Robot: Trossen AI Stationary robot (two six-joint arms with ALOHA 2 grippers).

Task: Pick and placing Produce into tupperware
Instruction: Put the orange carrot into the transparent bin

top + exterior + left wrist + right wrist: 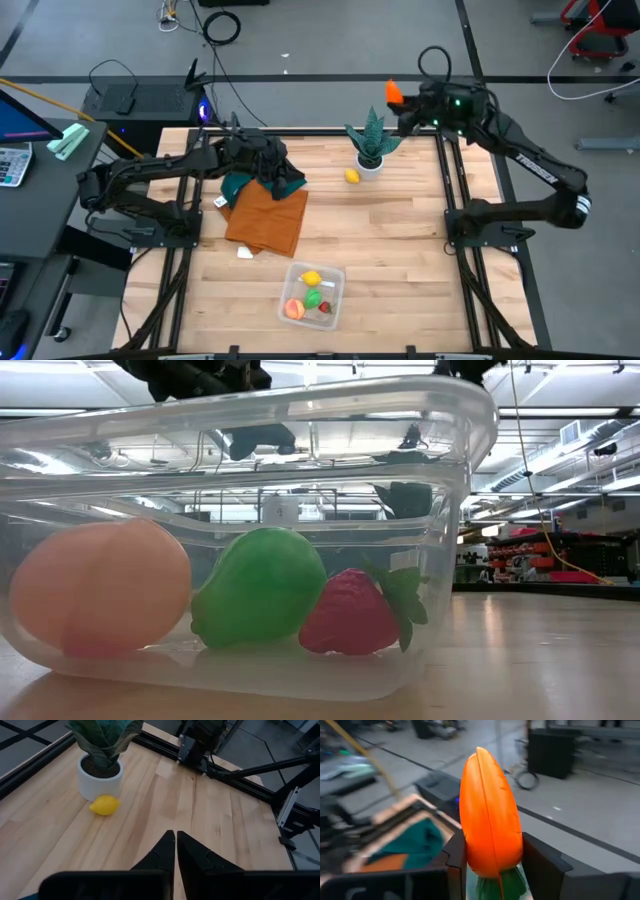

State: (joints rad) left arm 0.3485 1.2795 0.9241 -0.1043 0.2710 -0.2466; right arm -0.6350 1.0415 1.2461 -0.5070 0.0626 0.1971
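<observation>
tupperware (337,277) at table's 6 o'clock edge, holding lemon, peach (100,588), green pear (260,600), strawberry (350,615). loose lemon (352,176) beside plant pot (368,165), 12 o'clock. right gripper (492,855) clamps orange carrot (490,815) above 1 o'clock corner. left gripper (176,840) closed, empty, over cloths (265,215). wooden table (400,240), grey floor around.

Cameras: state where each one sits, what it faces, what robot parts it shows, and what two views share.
High view: overhead, straight down; both arms, tupperware.
Low view: table height, against the tupperware wall; peach, green fruit, strawberry; arms overhead.
Left wrist view: left gripper, jaws shut, facing lemon and potted plant.
Right wrist view: right gripper clamping carrot, facing the room.
Shared: high and left wrist views show that lemon.
</observation>
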